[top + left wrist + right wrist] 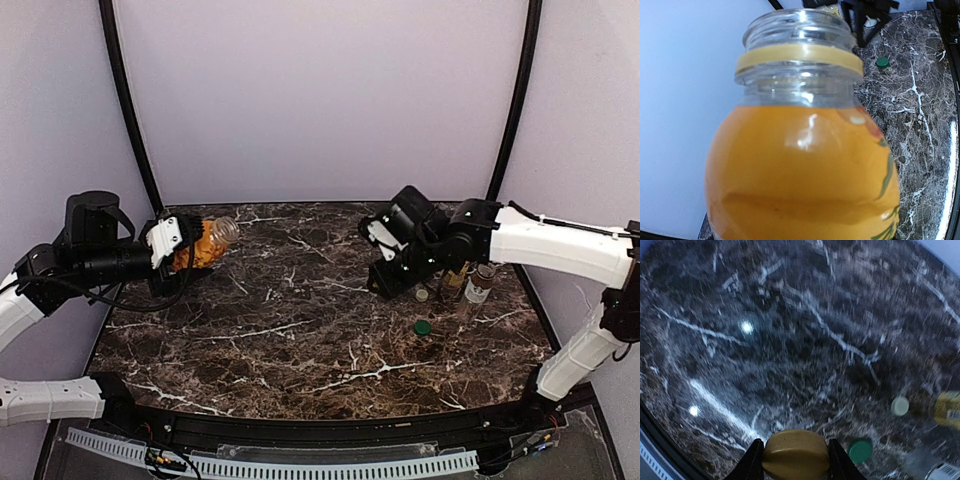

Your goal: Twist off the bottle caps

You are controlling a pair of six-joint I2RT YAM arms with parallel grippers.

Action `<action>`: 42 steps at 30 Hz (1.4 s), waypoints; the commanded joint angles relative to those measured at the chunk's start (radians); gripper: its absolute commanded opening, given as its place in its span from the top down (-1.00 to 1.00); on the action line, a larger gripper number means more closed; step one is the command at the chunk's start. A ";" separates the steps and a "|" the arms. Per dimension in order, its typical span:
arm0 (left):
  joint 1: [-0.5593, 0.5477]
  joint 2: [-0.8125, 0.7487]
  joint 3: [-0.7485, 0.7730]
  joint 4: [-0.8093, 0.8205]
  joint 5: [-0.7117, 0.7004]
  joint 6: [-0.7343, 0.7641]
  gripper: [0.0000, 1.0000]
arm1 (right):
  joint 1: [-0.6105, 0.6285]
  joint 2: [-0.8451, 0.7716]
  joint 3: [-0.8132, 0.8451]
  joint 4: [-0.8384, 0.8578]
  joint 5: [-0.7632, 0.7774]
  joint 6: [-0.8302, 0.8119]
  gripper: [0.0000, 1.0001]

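Over marble point(300, 330), left jaws gripping orange bottle point(205, 243), right jaws pinching edge-cropped gold cap point(796, 454)

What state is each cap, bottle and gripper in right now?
Orange bottle: uncapped, tilted, held by left gripper.
Gold cap: off, clamped in right gripper.
Green cap: loose on table.
White cap: loose on table.
Tea bottle: upright, top hidden.
Clear bottle: upright.
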 commanded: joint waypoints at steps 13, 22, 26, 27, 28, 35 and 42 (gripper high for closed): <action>0.078 -0.080 -0.061 0.020 0.140 -0.140 0.83 | -0.037 0.170 -0.385 -0.112 -0.177 0.284 1.00; 0.082 -0.073 -0.053 0.019 0.167 -0.144 0.83 | -0.041 0.171 -0.418 -0.078 -0.181 0.297 0.11; 0.084 -0.074 -0.048 0.017 0.175 -0.144 0.83 | -0.040 0.165 -0.363 -0.134 -0.156 0.305 -0.68; 0.085 -0.074 -0.047 0.014 0.178 -0.145 0.83 | -0.039 0.159 -0.336 -0.162 -0.142 0.308 -0.84; 0.086 -0.075 -0.045 0.012 0.186 -0.146 0.83 | -0.037 0.150 -0.304 -0.188 -0.126 0.308 -0.95; 0.089 -0.072 -0.034 0.008 0.256 -0.163 0.83 | 0.138 0.056 0.045 -0.158 0.053 0.091 -0.97; 0.089 -0.059 -0.012 0.008 0.320 -0.171 0.82 | 0.288 -0.030 0.065 0.728 -0.259 -0.256 -0.89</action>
